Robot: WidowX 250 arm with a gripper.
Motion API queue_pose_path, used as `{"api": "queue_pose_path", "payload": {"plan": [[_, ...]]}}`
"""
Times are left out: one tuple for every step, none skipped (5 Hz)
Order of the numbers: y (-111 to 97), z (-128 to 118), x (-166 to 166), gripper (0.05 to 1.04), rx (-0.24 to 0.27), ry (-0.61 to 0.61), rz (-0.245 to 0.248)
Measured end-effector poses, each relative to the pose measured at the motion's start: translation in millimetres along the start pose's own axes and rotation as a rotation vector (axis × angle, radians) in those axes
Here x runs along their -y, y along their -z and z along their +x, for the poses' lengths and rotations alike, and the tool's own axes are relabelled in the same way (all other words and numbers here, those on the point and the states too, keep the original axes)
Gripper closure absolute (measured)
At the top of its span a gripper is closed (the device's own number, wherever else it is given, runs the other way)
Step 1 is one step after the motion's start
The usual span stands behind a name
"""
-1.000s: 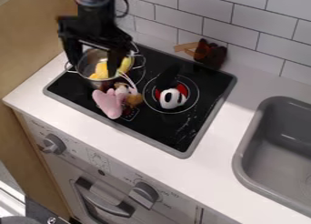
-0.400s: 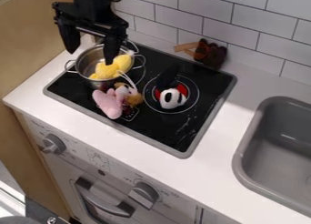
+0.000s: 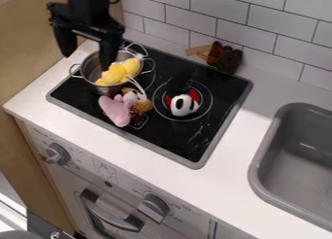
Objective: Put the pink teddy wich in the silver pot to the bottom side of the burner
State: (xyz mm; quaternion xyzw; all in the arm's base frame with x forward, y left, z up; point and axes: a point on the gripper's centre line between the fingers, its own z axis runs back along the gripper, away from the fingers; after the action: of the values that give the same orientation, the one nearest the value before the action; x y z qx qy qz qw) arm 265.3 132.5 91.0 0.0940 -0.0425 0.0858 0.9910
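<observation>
"How is the arm posed?"

"It is brought in from the top edge and held upright, with the tool (image 3: 88, 61) pointed down over the pot's side. One fingertip is seen against the inside of the silver pot (image 3: 91, 72), the other beyond the rim, toward the wooden panel (image 3: 32, 48)."

"And its grip?"

"The two fingers are spread well apart."

"Where is the pink teddy (image 3: 115, 110) found?"

"It is laid on the black stovetop (image 3: 181, 141), outside the pot, near the front edge. Whether the brown-and-white piece (image 3: 140, 104) beside it belongs to it cannot quite be made out."

"The other toys?"

"The yellow plush (image 3: 119, 74) is held in the pot; the black-and-white toy (image 3: 184, 106) is set within the other burner ring. The dark brown toy (image 3: 228, 58) is placed behind the stovetop, by the tiled wall (image 3: 279, 19)."
</observation>
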Motion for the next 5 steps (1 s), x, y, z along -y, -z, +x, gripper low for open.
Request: {"api": "queue_pose_path", "payload": {"plan": [[4, -4, -10, 0.085, -0.002, 0.027, -0.005], [7, -9, -22, 0.085, 0.01, 0.07, -0.037], [12, -14, -37, 0.085, 0.039, 0.106, -0.061], [14, -20, -51, 0.085, 0.042, 0.149, -0.061], [20, -25, -66, 0.085, 0.031, 0.167, -0.061]]}}
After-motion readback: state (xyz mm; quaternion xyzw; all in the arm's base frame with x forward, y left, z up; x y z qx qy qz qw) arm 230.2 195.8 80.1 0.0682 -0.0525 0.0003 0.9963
